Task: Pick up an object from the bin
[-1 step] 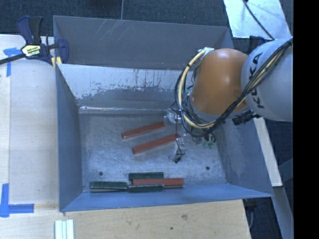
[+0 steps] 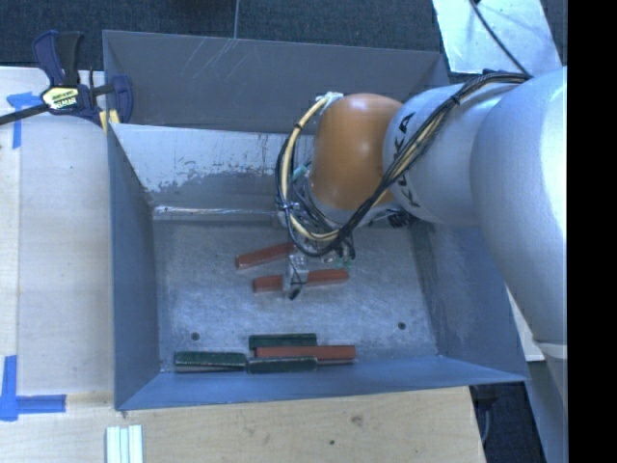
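My gripper (image 2: 295, 284) hangs low in the middle of the bin, its fingertips down at a flat red-brown bar (image 2: 324, 278) that lies crosswise on the floor. The fingers sit across the bar's middle, so its left end (image 2: 266, 284) and right end show on either side. A second red-brown bar (image 2: 262, 256) lies just behind and to the left, tilted a little, its right end hidden under the gripper.
Along the bin's front wall lie a dark green bar (image 2: 209, 360), another dark green bar (image 2: 282, 340) and a red-brown bar (image 2: 313, 353), close together. The arm with its orange dome and cables fills the bin's right rear.
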You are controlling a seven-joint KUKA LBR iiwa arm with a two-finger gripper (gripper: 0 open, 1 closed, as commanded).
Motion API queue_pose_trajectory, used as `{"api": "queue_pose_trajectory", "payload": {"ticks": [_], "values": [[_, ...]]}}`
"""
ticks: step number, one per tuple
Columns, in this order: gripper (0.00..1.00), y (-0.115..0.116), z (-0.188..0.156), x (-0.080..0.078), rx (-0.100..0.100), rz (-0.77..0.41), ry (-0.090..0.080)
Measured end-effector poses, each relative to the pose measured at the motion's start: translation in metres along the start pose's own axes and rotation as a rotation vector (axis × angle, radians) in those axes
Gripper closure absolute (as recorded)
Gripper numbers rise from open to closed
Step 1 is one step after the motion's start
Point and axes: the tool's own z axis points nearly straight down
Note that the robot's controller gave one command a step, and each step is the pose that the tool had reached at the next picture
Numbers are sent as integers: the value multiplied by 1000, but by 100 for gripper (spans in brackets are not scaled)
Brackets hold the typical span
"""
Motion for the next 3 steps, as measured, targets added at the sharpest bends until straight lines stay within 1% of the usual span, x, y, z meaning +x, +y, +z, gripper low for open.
{"api": "queue_pose_trajectory", "payload": {"ticks": [1, 2, 3], "values": [[100, -1, -8, -2, 0, 3, -4], [0, -2, -5, -1, 1, 4, -4], [100, -1, -8, -2, -1, 5, -8]]}}
